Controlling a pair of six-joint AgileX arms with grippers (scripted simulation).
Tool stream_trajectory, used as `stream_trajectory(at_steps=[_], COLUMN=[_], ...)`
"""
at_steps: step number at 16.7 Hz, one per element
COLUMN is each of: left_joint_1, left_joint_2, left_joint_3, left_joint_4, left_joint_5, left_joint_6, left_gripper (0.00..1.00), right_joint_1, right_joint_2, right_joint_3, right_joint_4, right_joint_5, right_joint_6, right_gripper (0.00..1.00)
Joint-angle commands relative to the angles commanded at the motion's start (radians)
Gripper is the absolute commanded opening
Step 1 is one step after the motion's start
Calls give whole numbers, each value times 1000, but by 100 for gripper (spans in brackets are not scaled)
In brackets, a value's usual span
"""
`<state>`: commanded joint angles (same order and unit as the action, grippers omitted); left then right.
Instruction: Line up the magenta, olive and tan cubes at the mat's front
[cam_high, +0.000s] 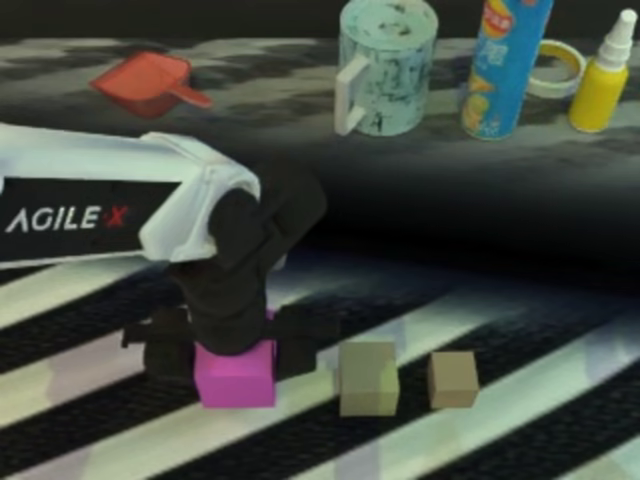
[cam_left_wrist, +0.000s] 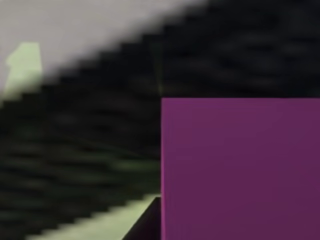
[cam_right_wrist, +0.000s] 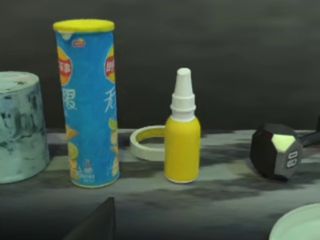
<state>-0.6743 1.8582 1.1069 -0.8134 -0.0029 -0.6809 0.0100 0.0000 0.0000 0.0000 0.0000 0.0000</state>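
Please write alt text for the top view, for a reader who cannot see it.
The left end effector sits over the magenta cube at the striped mat's front, with the olive cube and tan cube in a row to its right. Behind stand a red scoop, mug, chip can, tape ring and yellow bottle.

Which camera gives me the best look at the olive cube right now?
The top view. There the olive cube sits whole on the mat, between the magenta cube under the left gripper and the tan cube. The left wrist view shows only magenta cube and mat; the right wrist view shows none of the cubes.
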Motion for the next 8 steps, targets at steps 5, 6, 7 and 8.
stream_trajectory(at_steps=[5, 6, 7, 8], left_joint_1=[0, 0, 0, 0], left_joint_2=[0, 0, 0, 0], left_joint_3=[0, 0, 0, 0], left_joint_4=[0, 0, 0, 0], left_joint_5=[0, 0, 0, 0], left_joint_6=[0, 0, 0, 0], left_gripper=[100, 100, 100, 100], right_joint_1=[0, 0, 0, 0], right_joint_2=[0, 0, 0, 0], right_joint_3=[0, 0, 0, 0], right_joint_4=[0, 0, 0, 0], right_joint_5=[0, 0, 0, 0], right_joint_6=[0, 0, 0, 0], right_gripper=[100, 100, 100, 100])
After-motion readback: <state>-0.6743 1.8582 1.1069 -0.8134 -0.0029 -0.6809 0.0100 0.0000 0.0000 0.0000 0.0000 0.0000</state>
